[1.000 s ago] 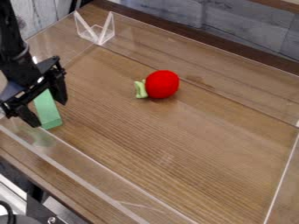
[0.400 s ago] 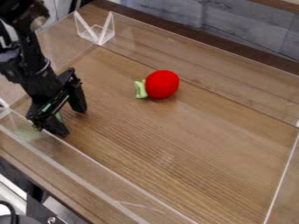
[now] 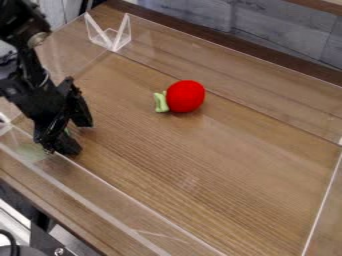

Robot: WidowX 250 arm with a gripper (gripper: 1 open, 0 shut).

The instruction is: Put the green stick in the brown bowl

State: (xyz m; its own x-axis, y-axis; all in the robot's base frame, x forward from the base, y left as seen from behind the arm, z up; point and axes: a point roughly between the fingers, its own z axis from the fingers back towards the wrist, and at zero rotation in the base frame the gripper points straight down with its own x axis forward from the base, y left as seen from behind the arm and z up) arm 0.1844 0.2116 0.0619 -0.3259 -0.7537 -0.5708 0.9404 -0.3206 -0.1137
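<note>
surface: wooden table [image 3: 227,150] | edges: clear panels [image 3: 107,33] | backdrop: dark, possibly brick

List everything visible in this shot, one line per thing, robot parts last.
Red ball-like object: one, red with a small green piece at its left side, middle of the table.
Green stick: one, green, mostly hidden under the gripper near the left edge.
Clear walls: transparent panels around the tabletop, one corner at the top left.
Table: one, brown wood grain.
Brown bowl: none in view.
Gripper: one, black, lowered at the left side over the green stick; whether it is shut cannot be told.
</note>
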